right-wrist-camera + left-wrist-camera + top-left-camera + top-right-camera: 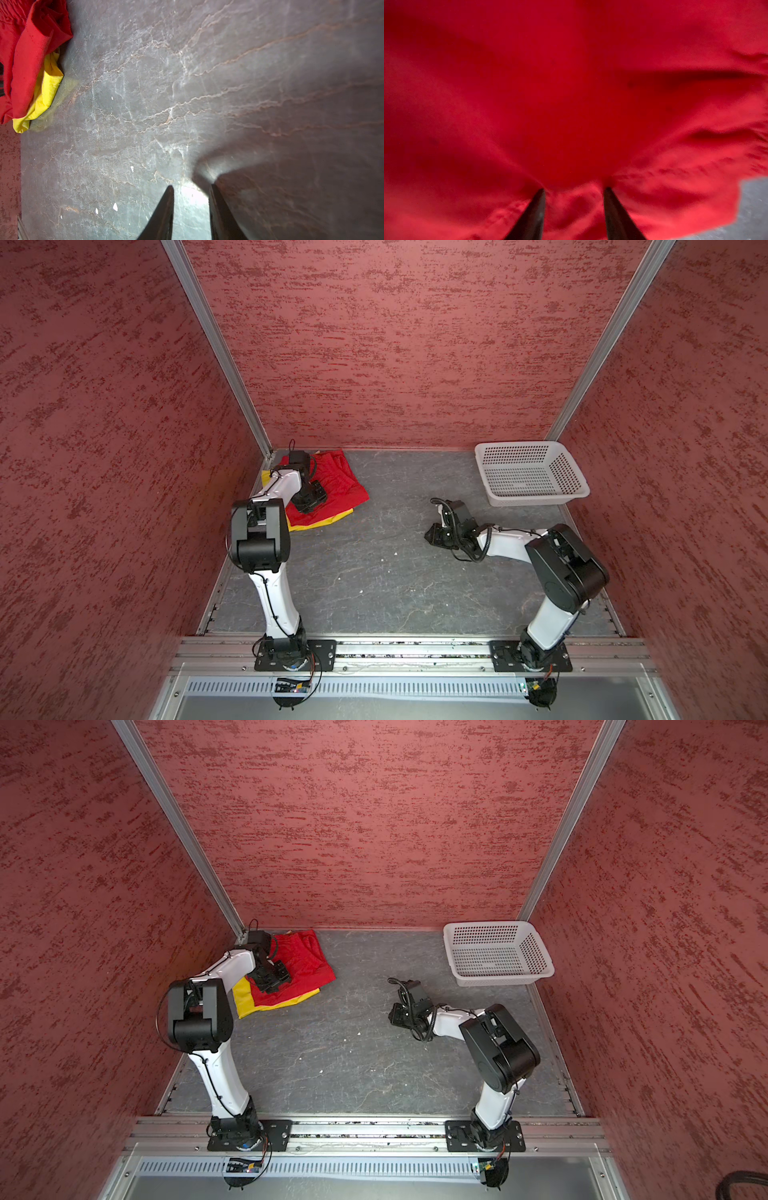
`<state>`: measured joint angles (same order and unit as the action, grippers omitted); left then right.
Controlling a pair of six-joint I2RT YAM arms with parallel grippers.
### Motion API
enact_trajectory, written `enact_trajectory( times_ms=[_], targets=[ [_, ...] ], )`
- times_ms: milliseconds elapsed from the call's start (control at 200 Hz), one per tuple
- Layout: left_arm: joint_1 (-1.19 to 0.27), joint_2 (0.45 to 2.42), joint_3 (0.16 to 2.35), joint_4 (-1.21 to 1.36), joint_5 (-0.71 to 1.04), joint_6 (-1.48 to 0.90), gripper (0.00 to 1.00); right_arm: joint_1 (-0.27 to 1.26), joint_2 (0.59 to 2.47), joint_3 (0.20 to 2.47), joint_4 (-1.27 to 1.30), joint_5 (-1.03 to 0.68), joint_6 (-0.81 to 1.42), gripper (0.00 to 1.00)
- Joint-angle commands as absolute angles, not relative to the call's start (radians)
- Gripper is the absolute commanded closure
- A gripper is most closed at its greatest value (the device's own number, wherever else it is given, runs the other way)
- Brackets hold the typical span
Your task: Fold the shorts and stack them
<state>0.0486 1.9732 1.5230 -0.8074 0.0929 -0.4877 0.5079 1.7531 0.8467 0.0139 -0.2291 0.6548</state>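
Both top views are looking steeply down on the whole tabletop [374, 572]; left wrist view is crowding the red shorts [571, 93], right wrist view skimming tabletop nearby.

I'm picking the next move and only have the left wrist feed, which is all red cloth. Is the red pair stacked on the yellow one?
Observer: Yes. In both top views the red shorts lie on the yellow shorts, whose edge shows along the near side.
Operator: Where's the right claw?
Observer: The right claw is over the grey table, jaws apart, holding nothing, well clear of the pile.
Operator: And the basket?
Observer: The white perforated basket sits in the far right corner, empty.
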Motion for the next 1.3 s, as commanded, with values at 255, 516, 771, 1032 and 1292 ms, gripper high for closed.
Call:
enact_trajectory(
  times_ms=[255,516,771,1032,1292],
  targets=[
    [-0.068,1.36,1.384,-0.742,-0.034,-0.385,0.0,0.505,1.496,0.93,-0.177,-0.041,0.546,0.57],
    [-0.086,0.948,1.016,-0.413,-0.085,-0.381,0.0,0.502,1.207,0.931,-0.24,0.2,0.439,0.02],
    [-0.085,0.697,0.662,-0.087,-0.138,-0.458,0.01,0.501,0.936,0.798,-0.147,0.497,0.375,0.01],
    [-0.086,0.819,0.535,0.016,-0.256,-0.3,0.0,0.498,0.769,0.492,0.264,0.621,0.057,0.01],
    [-0.051,0.86,0.329,0.311,-0.265,-0.209,0.0,0.462,0.864,0.419,0.259,0.668,0.059,0.01]
  ],
)
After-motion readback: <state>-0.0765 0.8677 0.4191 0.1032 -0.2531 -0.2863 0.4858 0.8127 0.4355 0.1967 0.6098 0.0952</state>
